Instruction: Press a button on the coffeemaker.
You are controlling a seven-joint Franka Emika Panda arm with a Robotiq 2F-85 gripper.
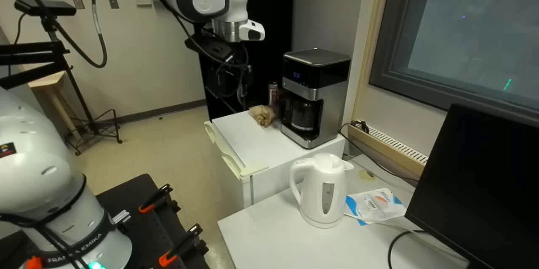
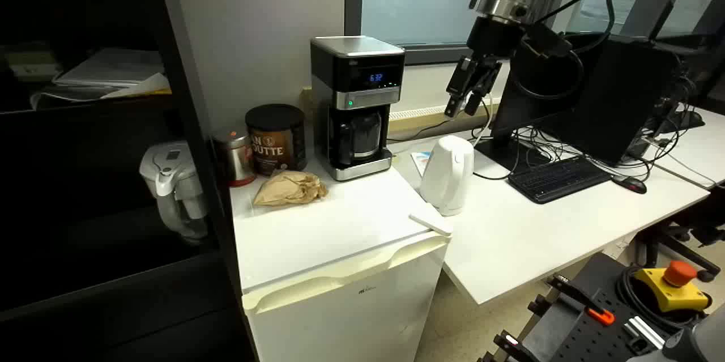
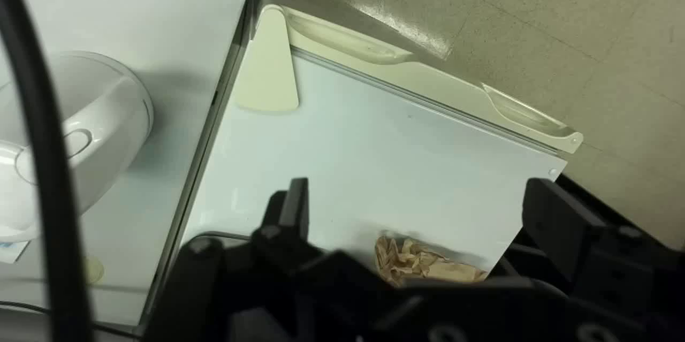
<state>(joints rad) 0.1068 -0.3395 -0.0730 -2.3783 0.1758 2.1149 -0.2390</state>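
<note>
Logging progress: the press appears not yet made. Coffeemaker (image 2: 362, 99) stands upright on the fridge-top worktop (image 2: 357, 226), near a crumpled paper bag (image 2: 290, 187), carafe (image 2: 367, 134) in its bay. Display (image 2: 376, 77) is lit and a green light (image 2: 350, 103) glows below it; by themselves these do not settle whether any press has registered. Tiny marks (image 2: 389, 85) at the display's lower right may be the buttons, too small to read. Jaws hang in mid-air, parted widely with nothing held in the wrist view, and both exterior views show them apart from the coffeemaker. Judged as remaining: carry the jaws across to its front, probably bring them together for a narrow tip, line up on one button, push, back away.
</note>
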